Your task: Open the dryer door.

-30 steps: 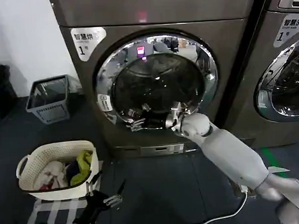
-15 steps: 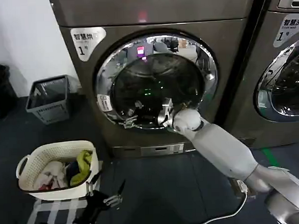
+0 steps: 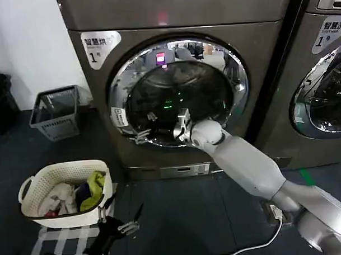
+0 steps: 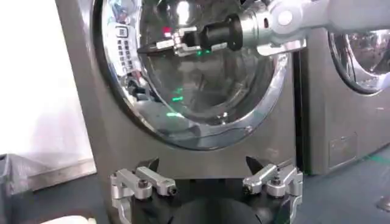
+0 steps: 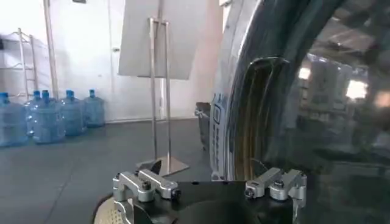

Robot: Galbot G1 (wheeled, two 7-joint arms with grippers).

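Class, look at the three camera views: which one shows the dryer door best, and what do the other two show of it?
The head view shows it best: the dryer door appears whole, chrome rim and dark glass, with the right hand at its lower glass. The left wrist view shows most of the door from low down at an angle. The right wrist view shows a close slice of rim and glass.

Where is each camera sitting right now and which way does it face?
Head view: high on the robot, looking down at the dryer door; right gripper at the glass, left gripper low by the floor.
Left wrist view: low, facing the door; its own fingers below.
Right wrist view: close against the door, looking along it.
Head and left wrist views share the right gripper.
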